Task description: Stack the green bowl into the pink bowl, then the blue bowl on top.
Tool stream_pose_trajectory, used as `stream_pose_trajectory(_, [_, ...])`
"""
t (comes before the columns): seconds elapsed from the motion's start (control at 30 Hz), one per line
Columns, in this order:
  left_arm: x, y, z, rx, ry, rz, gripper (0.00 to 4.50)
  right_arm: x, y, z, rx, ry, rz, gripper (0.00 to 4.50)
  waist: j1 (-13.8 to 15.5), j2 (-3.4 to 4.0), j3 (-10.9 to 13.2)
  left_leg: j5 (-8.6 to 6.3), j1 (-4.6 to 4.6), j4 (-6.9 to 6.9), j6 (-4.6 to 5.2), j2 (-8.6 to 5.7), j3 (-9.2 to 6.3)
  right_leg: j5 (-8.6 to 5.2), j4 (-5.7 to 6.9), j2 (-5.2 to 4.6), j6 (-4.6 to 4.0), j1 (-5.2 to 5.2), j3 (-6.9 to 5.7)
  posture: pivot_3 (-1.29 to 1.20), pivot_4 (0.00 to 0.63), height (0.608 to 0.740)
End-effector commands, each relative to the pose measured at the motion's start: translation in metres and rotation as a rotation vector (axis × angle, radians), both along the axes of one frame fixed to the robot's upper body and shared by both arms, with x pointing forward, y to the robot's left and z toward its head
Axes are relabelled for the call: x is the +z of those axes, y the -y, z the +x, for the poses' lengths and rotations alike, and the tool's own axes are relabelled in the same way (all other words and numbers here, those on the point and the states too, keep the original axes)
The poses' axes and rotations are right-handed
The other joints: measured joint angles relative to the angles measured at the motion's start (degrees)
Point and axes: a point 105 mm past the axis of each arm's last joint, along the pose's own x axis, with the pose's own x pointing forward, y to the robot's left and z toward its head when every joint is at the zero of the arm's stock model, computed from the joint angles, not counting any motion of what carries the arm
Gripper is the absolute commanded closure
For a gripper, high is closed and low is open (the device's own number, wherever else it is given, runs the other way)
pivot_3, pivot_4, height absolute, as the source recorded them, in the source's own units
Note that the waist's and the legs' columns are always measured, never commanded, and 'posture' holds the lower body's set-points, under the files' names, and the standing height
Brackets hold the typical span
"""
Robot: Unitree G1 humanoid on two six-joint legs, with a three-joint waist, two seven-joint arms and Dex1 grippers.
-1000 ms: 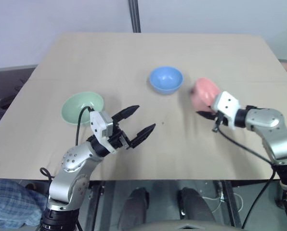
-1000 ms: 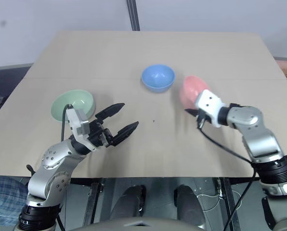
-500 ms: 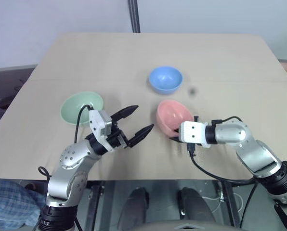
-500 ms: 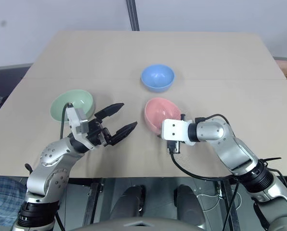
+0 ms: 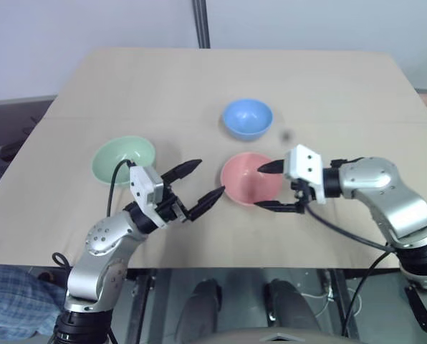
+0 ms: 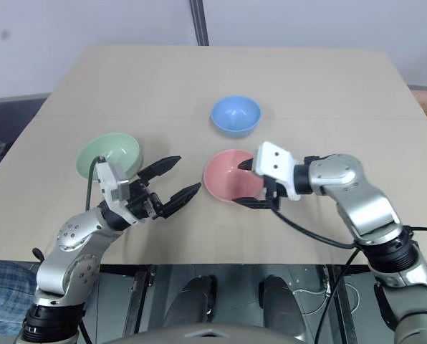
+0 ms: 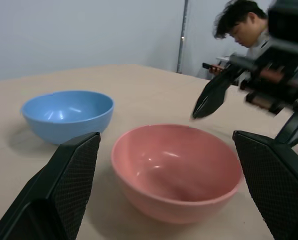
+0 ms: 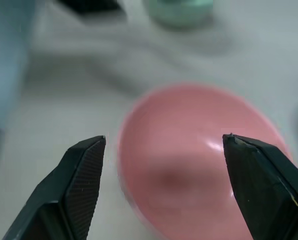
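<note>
The pink bowl (image 5: 251,179) sits upright on the table (image 5: 199,86), and the right gripper (image 5: 271,186) is spread wide, holding nothing. The left gripper (image 5: 199,185) is wide too, empty, near the green bowl (image 5: 124,159). It should pinch that bowl's rim and lower it straight into the pink one.

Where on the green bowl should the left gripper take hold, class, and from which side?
Probably the green bowl by its near rim: it sits upright and empty, so one finger can go inside, one outside. The open left gripper is beside it, nearer the robot.

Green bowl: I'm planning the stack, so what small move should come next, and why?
Probably swing the open left pincer to the green bowl and grip its rim: the pink bowl sits upright and empty, with the open right pincer beside it.
</note>
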Motion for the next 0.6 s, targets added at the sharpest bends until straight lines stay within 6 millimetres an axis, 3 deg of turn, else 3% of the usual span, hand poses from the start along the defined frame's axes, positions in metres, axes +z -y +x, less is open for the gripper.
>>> stream_pose_trajectory(0.03, [0.008, -0.009, 0.006, 0.076, 0.009, 0.004, 0.0, 0.032, 0.004, -0.016, 0.061, -0.022, 0.169, 0.58, 0.0, -0.01, 0.0, 0.0, -0.01, 0.0, 0.0, 0.0, -0.01, 0.0, 0.0, 0.0, 0.0, 0.0, 0.0, 0.0, 0.15, 0.74])
stream_pose_trajectory(0.23, [0.009, -0.031, 0.018, 0.206, 0.014, 0.073, 0.0, 0.044, 0.025, -0.006, -0.019, -0.026, 0.27, 0.58, 0.0, -0.01, 0.0, 0.0, 0.0, 0.0, 0.0, 0.0, 0.01, 0.0, 0.01, 0.01, 0.0, 0.0, 0.0, 0.0, 0.15, 0.74])
stream_pose_trajectory(0.4, [0.006, -0.066, 0.026, 0.291, 0.014, 0.182, 0.0, 0.054, 0.043, 0.009, -0.106, 0.023, 0.311, 0.58, -0.2, 0.01, 0.0, 0.0, 0.02, -0.02, 0.0, 0.01, 0.04, 0.0, 0.01, 0.03, 0.0, -0.02, 0.01, 0.0, 0.15, 0.74])
stream_pose_trajectory(0.6, [0.006, -0.102, 0.032, 0.351, 0.021, 0.277, 0.0, 0.069, 0.046, 0.013, -0.108, 0.07, 0.345, 0.58, -0.2, 0.02, 0.0, 0.0, 0.0, -0.12, 0.0, 0.01, 0.07, -0.01, -0.02, 0.01, 0.0, -0.07, 0.03, 0.0, 0.15, 0.74])
